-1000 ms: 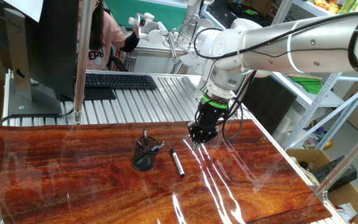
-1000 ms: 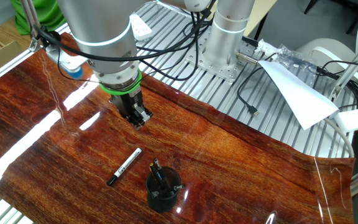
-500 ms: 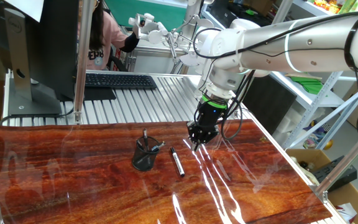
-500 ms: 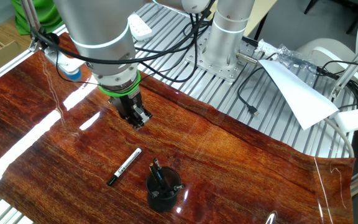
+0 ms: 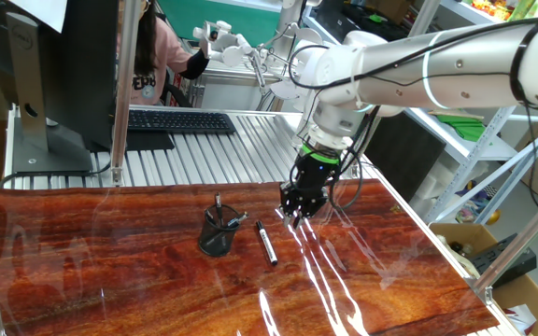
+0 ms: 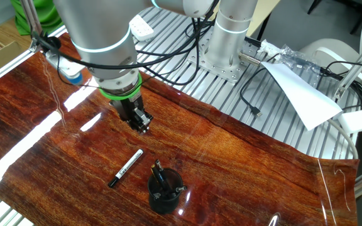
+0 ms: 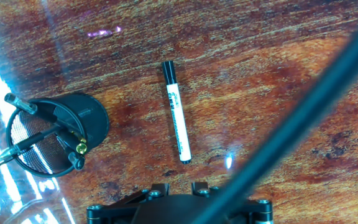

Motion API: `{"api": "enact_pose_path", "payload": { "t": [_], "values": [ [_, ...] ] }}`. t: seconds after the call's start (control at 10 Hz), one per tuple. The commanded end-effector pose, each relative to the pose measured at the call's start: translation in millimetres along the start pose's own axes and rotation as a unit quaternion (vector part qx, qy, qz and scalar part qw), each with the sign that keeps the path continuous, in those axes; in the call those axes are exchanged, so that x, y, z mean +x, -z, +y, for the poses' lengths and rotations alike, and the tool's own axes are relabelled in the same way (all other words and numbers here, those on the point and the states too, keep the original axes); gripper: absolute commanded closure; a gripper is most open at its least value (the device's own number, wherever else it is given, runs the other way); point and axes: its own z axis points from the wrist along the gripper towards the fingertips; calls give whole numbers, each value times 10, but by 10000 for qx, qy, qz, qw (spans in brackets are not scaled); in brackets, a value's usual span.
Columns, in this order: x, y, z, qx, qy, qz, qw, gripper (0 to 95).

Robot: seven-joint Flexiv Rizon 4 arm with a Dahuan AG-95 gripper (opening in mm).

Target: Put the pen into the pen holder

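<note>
I see pen (image 5: 266, 243) flat on table (image 5: 110, 280), just beside pen holder (image 5: 219, 233), near gripper (image 5: 295, 214) but apart. Fingertips cut off in hand view; can't tell jaw gap, nothing held.

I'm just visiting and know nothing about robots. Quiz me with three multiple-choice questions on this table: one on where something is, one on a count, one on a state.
1. Where is the pen?
A. lying flat on the table beside the pen holder
B. standing in the holder
C. on the keyboard

2. How many pens lie loose on the tabletop?
A. three
B. one
C. none

3. What is the gripper holding?
A. the pen
B. the holder
C. nothing

Answers: 1 A, since the pen lies apart from the cup. 2 B, since only one lies there; the others stand in the cup. 3 C, since nothing shows between its fingers.
</note>
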Motion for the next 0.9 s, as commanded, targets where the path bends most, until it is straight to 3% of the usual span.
{"api": "enact_pose_path", "payload": {
  "t": [0.1,0.9],
  "values": [
    [0,-9,-6,8,-1,-38,10000,760],
    [-68,-153,-13,-97,8,-78,9999,760]
  ]
}}
